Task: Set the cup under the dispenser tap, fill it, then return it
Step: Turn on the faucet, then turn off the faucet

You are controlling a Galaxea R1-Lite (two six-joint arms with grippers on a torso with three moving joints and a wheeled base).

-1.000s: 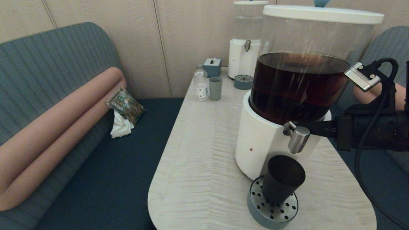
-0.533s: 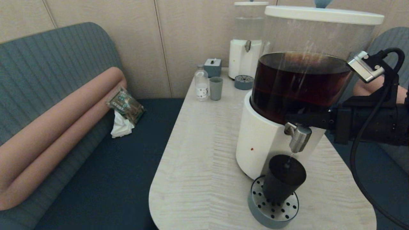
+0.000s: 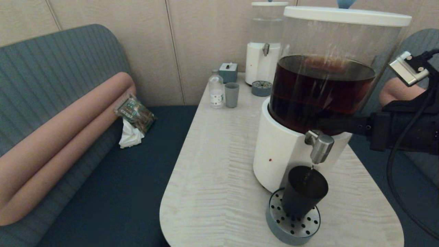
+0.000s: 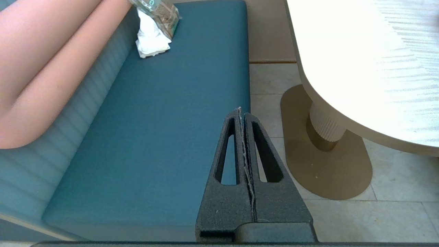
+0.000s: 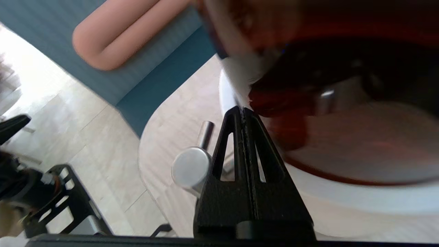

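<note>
The dark tapered cup (image 3: 304, 192) stands on the round perforated drip tray (image 3: 277, 224), directly below the steel dispenser tap (image 3: 320, 145). A thin thread of liquid shows between the tap and the cup's mouth. My right gripper (image 3: 322, 123) is shut and empty, reaching in from the right just above and behind the tap, against the dark tank (image 3: 319, 89). In the right wrist view the right gripper (image 5: 242, 109) has the tap (image 5: 191, 168) beside its fingers. My left gripper (image 4: 241, 109) is shut and empty, hanging over the bench edge left of the table.
At the table's far end stand a pale grey-green cup (image 3: 231, 95), a small bottle (image 3: 216, 90), a tissue box (image 3: 228, 72) and a smaller clear dispenser (image 3: 263, 44) with its own drip tray (image 3: 261, 87). A packet and tissue (image 3: 134, 113) lie on the blue bench.
My right gripper has lifted off the tap's level and drawn back to the right. A thin thread of liquid now shows below the tap. The cup has not moved.
</note>
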